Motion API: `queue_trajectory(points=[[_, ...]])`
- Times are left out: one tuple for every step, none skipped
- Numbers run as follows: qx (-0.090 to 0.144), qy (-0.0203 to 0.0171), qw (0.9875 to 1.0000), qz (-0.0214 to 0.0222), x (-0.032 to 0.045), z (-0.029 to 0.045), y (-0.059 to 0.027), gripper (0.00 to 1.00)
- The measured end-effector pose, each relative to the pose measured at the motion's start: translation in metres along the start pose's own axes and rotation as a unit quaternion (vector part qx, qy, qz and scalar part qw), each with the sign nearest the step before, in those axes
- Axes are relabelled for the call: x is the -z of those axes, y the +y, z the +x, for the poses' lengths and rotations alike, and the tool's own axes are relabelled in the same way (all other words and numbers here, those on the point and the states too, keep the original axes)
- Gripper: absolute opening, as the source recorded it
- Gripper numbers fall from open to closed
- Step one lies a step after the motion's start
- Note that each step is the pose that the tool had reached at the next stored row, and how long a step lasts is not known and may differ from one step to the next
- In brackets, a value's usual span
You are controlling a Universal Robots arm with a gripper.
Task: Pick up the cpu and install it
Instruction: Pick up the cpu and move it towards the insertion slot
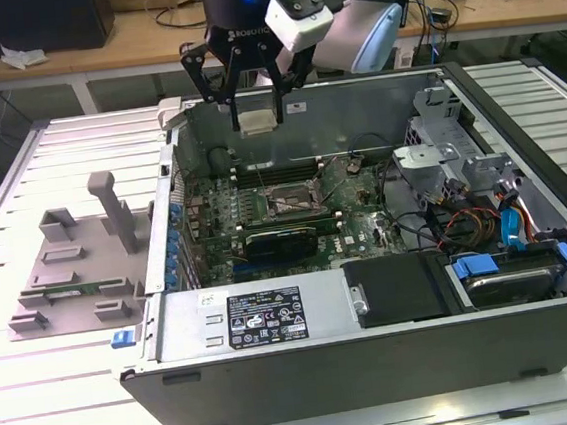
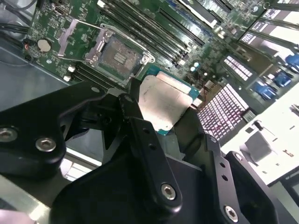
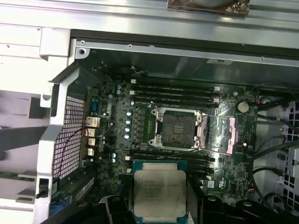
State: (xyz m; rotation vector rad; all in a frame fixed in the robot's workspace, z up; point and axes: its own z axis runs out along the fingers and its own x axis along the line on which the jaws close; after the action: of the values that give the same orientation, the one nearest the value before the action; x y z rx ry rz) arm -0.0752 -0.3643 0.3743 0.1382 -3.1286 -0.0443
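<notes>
Steel case (image 1: 379, 374) lies open on the table, motherboard (image 1: 359, 215) facing up. I've got the gripper (image 1: 257, 110) hanging over the far side of the case, well above the board. Its fingers are clamped on two opposite edges of the cpu (image 1: 258, 124), which sits flat with its metal top up in both wrist views.

Socket (image 3: 178, 127) is empty: load plate swung open to one side, contacts bare. The chip isn't seated. I can't tell whether it is directly above the socket.

My read is that this is the carry-and-align step. To do it well:
- keep the chip level
- square its edges to the socket frame
- match the corner mark and notches
- no sideways drag over the contacts
- hold only on the rim

Containers:
- The case holds the board, a labelled metal box (image 1: 263, 315) along the near wall, a drive (image 1: 511, 281) in the bay at the exterior view's right, and a black card (image 1: 281, 241) just near-side of the socket.
- A grey fixture plate (image 1: 77, 262) lies outside the case at the exterior view's left. A green strip (image 1: 70, 290) lies in one slot, likely a memory stick.
</notes>
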Motion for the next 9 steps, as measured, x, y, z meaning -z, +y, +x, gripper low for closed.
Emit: queue_trajectory(points=[[0.000, 0.0000, 1.0000, 0.0000, -0.0022, -0.0030, 0.0004, 0.55], [0.000, 0.0000, 1.0000, 0.0000, -0.0047, -0.0068, 0.0015, 0.55], [0.000, 0.0000, 1.0000, 0.0001, -0.0060, -0.0092, 0.0026, 0.55], [0.000, 0.0000, 1.0000, 0.0001, -0.0069, -0.0118, 0.0046, 0.55], [0.000, -0.0001, 1.0000, 0.0000, -0.0081, -0.0141, 0.0064, 0.55], [0.000, 0.0000, 1.0000, 0.0000, -0.0100, -0.0165, 0.0079, 0.55], [0.000, 0.0000, 1.0000, 0.0001, -0.0130, -0.0200, 0.0091, 0.55], [0.000, 0.0000, 1.0000, 0.0001, -0.0156, -0.0226, 0.0096, 0.55], [0.000, 0.0000, 1.0000, 0.0000, -0.0174, -0.0246, 0.0099, 0.55]])
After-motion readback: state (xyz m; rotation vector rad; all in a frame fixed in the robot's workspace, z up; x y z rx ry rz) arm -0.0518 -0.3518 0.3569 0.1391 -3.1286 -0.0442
